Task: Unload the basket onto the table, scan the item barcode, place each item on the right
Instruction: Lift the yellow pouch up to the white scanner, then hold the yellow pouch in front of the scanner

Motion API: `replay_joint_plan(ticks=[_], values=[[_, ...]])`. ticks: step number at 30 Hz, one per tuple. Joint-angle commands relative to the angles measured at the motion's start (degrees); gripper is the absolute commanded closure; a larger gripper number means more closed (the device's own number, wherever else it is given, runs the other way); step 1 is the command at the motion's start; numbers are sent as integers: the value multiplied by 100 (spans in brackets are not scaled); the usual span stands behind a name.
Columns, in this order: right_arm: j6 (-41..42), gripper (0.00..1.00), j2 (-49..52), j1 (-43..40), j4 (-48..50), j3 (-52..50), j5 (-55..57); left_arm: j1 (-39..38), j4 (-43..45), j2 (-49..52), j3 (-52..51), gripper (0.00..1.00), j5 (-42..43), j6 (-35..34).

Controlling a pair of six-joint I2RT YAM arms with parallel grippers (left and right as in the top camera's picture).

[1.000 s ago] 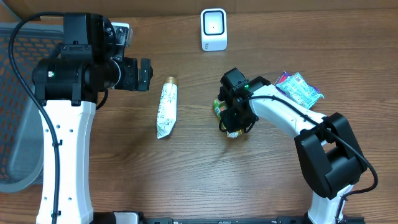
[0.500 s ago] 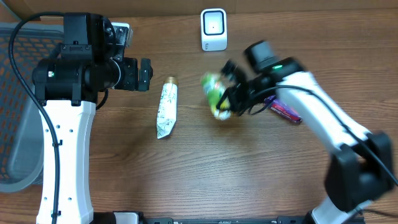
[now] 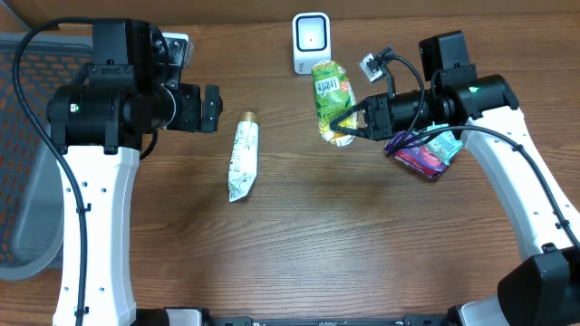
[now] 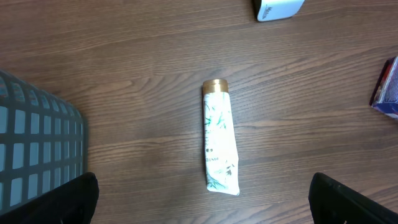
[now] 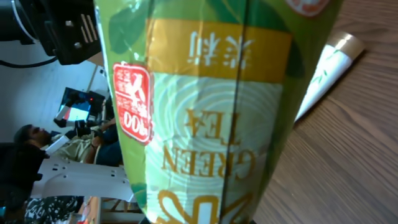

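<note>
Right jaws clamp green tea pouch [image 3: 332,95]; arm [image 3: 530,181] extended toward scanner [image 3: 311,43].

Even, bright light; soft shadows on table [image 3: 299,254]; green tea pouch [image 5: 205,112] close-up, slightly blurred.

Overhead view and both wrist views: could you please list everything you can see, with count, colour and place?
pack: one, green, marked green tea, held off the table just below the scanner
scanner: one, white, far edge at centre
tube: one, white with a gold cap, lying flat left of centre
packets: apparently two, purple and teal, under the right arm
basket: one, grey mesh, far left
table: one, brown wood
left claw: one, black, open, holding nothing, left of the tube
right claw: one, black, shut on the pack's lower end
</note>
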Motion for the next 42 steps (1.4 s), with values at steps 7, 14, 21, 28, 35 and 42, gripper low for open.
replay_joint_plan(ticks=[7, 14, 21, 28, 35, 42], values=[[284, 96, -291, 13, 201, 186, -68, -22, 7, 17, 48, 0, 63, -37], [1368, 97, -280, 857, -507, 1497, 4487, -22, 9, 17, 48, 0, 61, -37], [1412, 96, 59, 1867, -59, 2050, 9871, -22, 7, 17, 48, 0, 63, -37], [-651, 96, 1434, 1963, 2177, 2050, 10703, -22, 7, 17, 48, 0, 61, -37], [-3541, 96, 2894, 1884, 5088, 2050, 11510, -22, 7, 17, 48, 0, 61, -37], [-5510, 96, 3939, 1709, 6496, 2050, 11381, -22, 7, 17, 48, 1, 61, -37]])
